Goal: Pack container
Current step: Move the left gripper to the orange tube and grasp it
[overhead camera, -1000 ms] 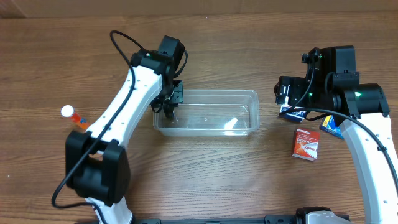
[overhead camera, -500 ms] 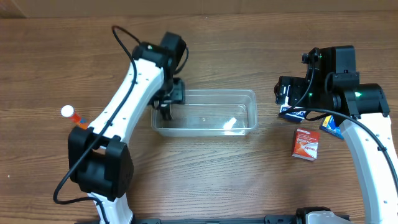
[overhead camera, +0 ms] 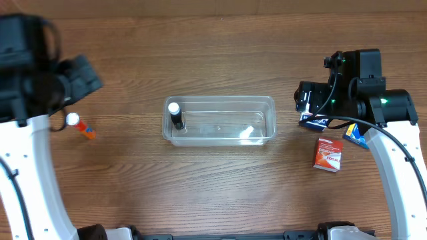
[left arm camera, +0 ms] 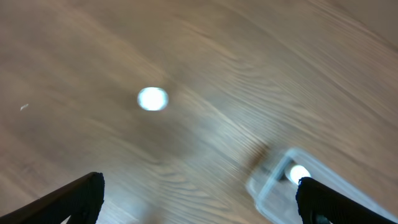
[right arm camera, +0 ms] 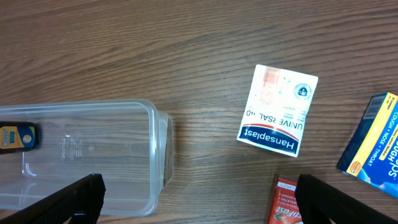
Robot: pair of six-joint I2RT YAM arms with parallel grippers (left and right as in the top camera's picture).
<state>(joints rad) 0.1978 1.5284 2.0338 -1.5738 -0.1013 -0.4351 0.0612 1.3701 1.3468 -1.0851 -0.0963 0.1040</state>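
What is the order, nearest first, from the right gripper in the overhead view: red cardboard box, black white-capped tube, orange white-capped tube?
1. The red cardboard box, close beside the right gripper.
2. The black white-capped tube, at the left end of the clear plastic container.
3. The orange white-capped tube, at the far left.

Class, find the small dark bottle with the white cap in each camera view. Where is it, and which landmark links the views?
Overhead: dark bottle left of centre, at the left end inside the container.
Left wrist: dark bottle lower right, blurred, only its white cap visible.
Right wrist: dark bottle at the far left edge, yellow label showing.
Shared landmark: the clear container holding it.
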